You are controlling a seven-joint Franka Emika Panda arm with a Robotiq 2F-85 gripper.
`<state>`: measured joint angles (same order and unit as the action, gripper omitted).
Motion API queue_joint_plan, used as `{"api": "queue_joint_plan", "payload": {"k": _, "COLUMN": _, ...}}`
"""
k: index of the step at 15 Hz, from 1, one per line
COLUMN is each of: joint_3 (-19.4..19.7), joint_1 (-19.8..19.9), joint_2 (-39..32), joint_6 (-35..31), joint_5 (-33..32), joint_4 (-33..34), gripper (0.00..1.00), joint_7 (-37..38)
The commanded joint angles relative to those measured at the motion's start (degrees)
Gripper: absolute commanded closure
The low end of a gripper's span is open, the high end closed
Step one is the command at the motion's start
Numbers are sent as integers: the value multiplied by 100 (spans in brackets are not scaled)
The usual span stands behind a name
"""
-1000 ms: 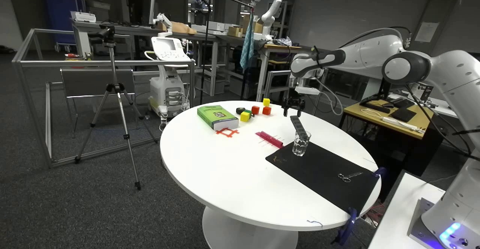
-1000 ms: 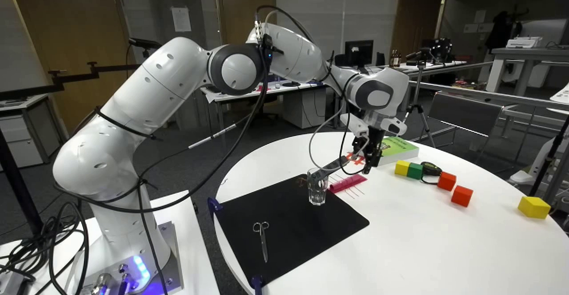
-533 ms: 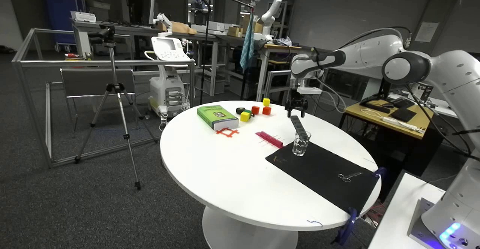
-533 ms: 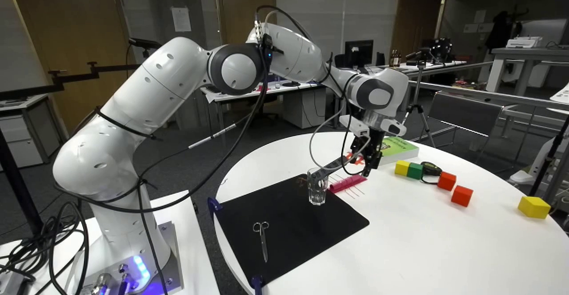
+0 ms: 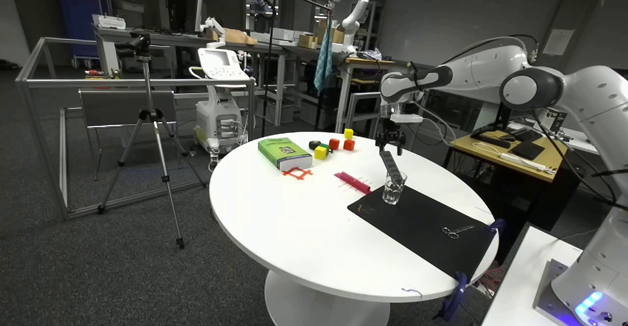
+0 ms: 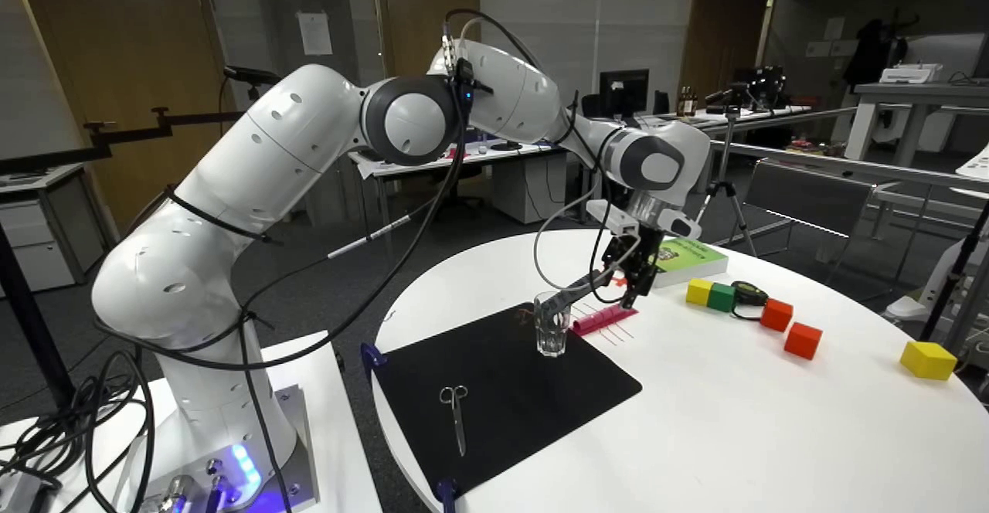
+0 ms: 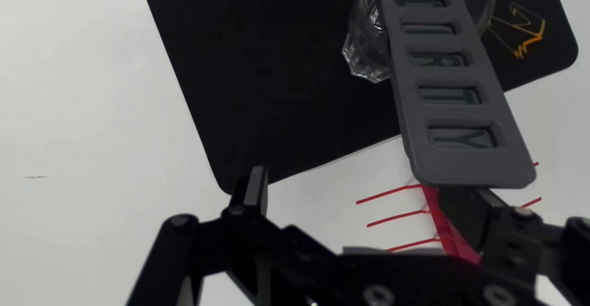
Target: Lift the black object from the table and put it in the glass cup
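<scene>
The black object (image 7: 465,165), a slim dark bar with lettered windows, leans at a slant with its lower part inside the glass cup (image 7: 366,59). Both exterior views show its upper end (image 5: 387,160) sticking out over the cup's rim. The clear cup (image 6: 551,335) stands upright on a black mat on the white round table (image 5: 294,223). Close by the bar's raised end, my gripper (image 7: 364,200) is open, its fingers wide apart and nothing gripped. In the wrist view the bar's end covers the tip of one finger (image 7: 465,218); whether they touch I cannot tell.
Scissors (image 5: 457,231) lie on the black mat (image 6: 502,405). Beneath the gripper is a pink roll (image 6: 604,318) with thin red strips. A green book (image 5: 284,153), several coloured cubes (image 6: 776,315) and a tape measure (image 6: 748,293) sit farther off. Blue clamps (image 5: 456,291) grip the table edge.
My open gripper has shifted a little, to the right in an exterior view and leftward, nearer the bar's raised end, in an exterior view. The bar and cup have stayed put.
</scene>
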<state>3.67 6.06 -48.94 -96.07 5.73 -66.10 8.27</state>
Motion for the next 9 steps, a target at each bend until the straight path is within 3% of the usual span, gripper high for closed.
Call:
{"api": "queue_joint_plan", "payload": {"k": 1, "joint_3": 15, "joint_1": 18, "joint_2": 15, "joint_6": 321, "joint_5": -75, "joint_4": 156, "gripper": 0, "joint_7": -56}}
{"api": "queue_joint_plan", "payload": {"k": 9, "joint_3": 13, "joint_1": 13, "joint_2": 33, "joint_6": 432, "joint_5": -76, "joint_4": 163, "gripper": 0, "joint_7": -63}}
